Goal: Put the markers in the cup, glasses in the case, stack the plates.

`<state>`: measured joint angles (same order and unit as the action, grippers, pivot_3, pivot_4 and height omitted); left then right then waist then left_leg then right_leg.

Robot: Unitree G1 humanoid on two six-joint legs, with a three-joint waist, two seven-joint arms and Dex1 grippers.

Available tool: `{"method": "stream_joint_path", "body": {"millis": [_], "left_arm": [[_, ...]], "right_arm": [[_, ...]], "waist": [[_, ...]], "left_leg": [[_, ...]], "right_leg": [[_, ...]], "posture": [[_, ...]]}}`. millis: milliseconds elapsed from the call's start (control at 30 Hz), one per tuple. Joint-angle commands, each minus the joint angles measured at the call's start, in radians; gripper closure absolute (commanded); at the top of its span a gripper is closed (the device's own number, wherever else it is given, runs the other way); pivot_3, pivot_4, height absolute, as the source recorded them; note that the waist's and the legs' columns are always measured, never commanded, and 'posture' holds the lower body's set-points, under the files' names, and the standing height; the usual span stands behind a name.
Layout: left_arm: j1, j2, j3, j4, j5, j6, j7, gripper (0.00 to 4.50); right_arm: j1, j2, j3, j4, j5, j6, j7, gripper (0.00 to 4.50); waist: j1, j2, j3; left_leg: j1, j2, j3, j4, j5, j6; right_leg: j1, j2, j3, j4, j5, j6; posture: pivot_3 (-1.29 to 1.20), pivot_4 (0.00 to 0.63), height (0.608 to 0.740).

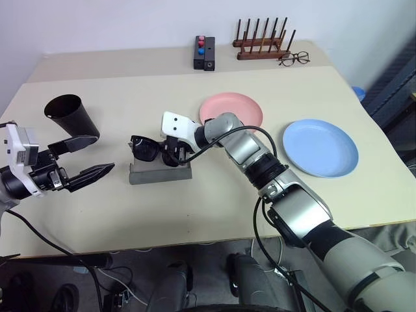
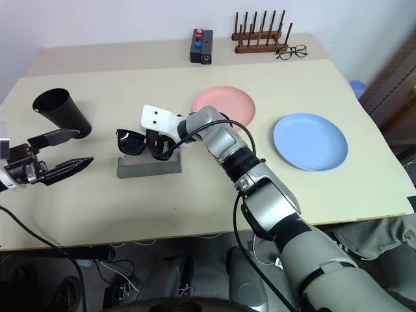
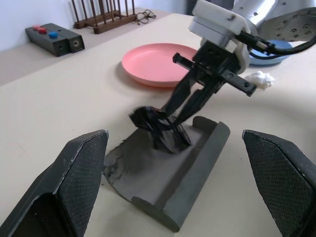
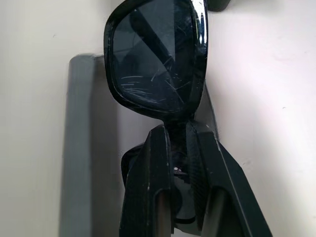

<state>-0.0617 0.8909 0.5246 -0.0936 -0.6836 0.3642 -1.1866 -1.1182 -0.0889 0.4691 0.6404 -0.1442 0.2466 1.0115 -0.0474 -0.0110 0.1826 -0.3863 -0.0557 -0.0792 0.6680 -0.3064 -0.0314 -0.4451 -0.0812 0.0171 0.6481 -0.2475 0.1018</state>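
Our right hand [image 1: 170,153] is clenched on the sunglasses [image 1: 151,149] at the bridge, holding them just above the open grey case [image 1: 160,173] on the desk [image 1: 214,208]. The glasses' long axis runs nearly parallel to the case's length, so we judge the coming move to be a short lowering. Our left hand [image 1: 88,159] stands released, beside the case's left end, apart from it.
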Motion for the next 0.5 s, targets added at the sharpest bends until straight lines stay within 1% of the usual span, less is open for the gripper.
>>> {"method": "stream_joint_path", "body": {"millis": [33, 133, 300, 500], "left_arm": [[-0.012, 0.004, 0.007, -0.012, 0.002, -0.021, 0.004, 0.00], [-0.019, 0.003, -0.002, -0.010, 0.010, -0.023, 0.007, 0.00], [-0.023, 0.004, -0.005, -0.006, 0.015, -0.020, 0.008, 0.00], [-0.017, 0.007, -0.008, -0.009, 0.019, -0.018, 0.011, 0.00]], "right_arm": [[0.027, -0.034, 0.051, -0.030, -0.062, -0.008, 0.014, 4.44], [0.025, -0.033, 0.072, -0.028, -0.107, 0.007, -0.024, 4.44], [0.048, 0.024, 0.030, -0.020, -0.065, 0.082, -0.042, 4.44], [0.045, 0.073, 0.016, 0.028, -0.075, 0.162, -0.069, 4.44]], "waist": [[0.002, 0.000, 0.000], [0.003, 0.000, 0.000], [0.002, -0.001, -0.001], [-0.001, 0.000, -0.001]], "left_leg": [[0.000, 0.000, 0.000, 0.000, 0.000, 0.000], [0.002, 0.000, 0.000, 0.000, 0.000, 0.000], [0.003, 0.000, 0.000, 0.000, 0.000, 0.000], [0.007, 0.000, 0.000, -0.002, 0.000, 0.000]], "right_leg": [[0.000, 0.000, 0.000, 0.000, 0.000, 0.000], [0.001, 0.000, 0.000, 0.000, 0.000, 0.000], [0.003, 0.000, 0.000, 0.000, 0.000, -0.001], [0.005, 0.001, 0.000, 0.001, 0.000, -0.001]], "posture": [[0.00, 0.150, 0.740], [0.00, 0.150, 0.740], [0.00, 0.150, 0.740], [0.00, 0.150, 0.740]]}}
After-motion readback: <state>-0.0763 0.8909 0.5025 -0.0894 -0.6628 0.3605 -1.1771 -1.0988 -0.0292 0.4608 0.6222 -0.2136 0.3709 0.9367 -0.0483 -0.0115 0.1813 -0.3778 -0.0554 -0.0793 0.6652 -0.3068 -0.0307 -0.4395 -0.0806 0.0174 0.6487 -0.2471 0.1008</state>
